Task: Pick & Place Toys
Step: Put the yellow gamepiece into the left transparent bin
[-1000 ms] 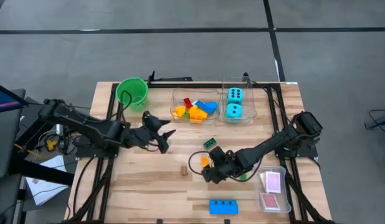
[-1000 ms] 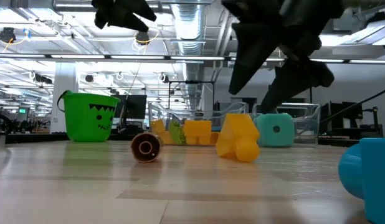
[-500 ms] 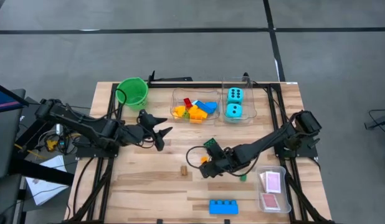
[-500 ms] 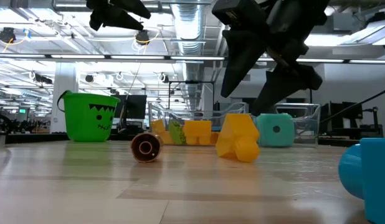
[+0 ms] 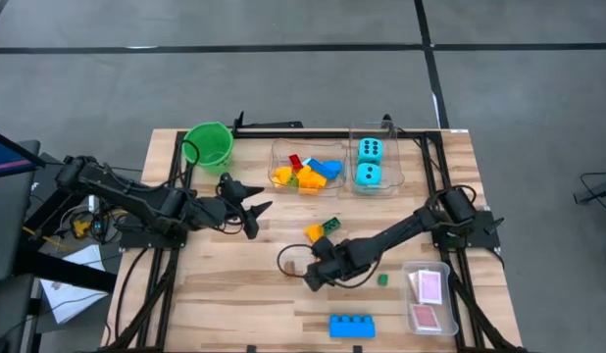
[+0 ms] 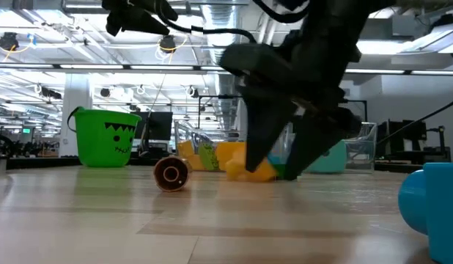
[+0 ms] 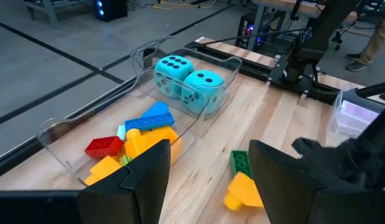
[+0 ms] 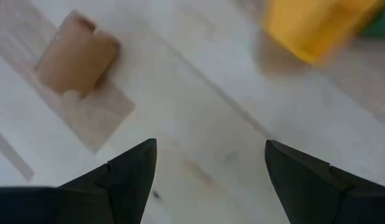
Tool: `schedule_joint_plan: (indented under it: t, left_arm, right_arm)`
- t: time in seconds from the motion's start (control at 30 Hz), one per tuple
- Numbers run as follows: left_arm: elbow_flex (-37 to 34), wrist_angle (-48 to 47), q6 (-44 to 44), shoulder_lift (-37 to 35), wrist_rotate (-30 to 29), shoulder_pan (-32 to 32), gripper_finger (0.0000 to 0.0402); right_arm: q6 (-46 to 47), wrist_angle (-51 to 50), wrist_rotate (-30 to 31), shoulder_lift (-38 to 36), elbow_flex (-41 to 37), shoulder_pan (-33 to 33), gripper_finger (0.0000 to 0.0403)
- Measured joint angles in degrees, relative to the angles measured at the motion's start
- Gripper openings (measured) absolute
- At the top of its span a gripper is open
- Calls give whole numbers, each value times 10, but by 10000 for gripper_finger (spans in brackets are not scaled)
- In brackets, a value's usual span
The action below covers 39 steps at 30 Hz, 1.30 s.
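blocks (image 5: 308,175) and dice (image 5: 369,162) sit in tubs; left on the table (image 5: 234,294): orange block (image 5: 314,232), green block (image 5: 330,225), blue block (image 5: 351,326). right claw (image 5: 311,277) gapes empty; left claw (image 5: 252,210) half-open, empty.

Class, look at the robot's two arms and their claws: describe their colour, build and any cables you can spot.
Both arms are black and made of jointed segments. The left claw and the right claw each end in two dark, tapering, pointed fingers. Thin black cables loop beside each arm. No markings are legible.
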Motion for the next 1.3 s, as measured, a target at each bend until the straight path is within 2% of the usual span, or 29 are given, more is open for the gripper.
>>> schedule_joint_plan:
  t: [0.27,0.33,0.47,0.53,0.8,0.97,1.13,1.3]
  left_arm:
    - [0,-1,0,0,2,-8,213]
    - [0,-1,0,0,2,-8,213]
    - [0,-1,0,0,2,-8,213]
    - [0,-1,0,0,2,-8,213]
    - [0,0,0,0,1,-8,213]
    - [0,0,2,0,1,-8,213]
    - [0,0,2,0,0,-8,213]
    - [0,3,2,0,0,-8,213]
  right_arm:
    - [-33,11,9,-18,0,-11,288]
    - [-54,11,29,-25,0,-7,288]
    - [-80,22,108,-26,-1,-13,288]
    - [-89,34,125,-26,-1,-25,288]
    - [-150,102,133,-21,0,-78,291]
    - [-157,105,113,-21,0,-91,334]
    - [-213,103,73,-21,0,-97,389]
    - [-281,102,73,-21,0,-100,391]
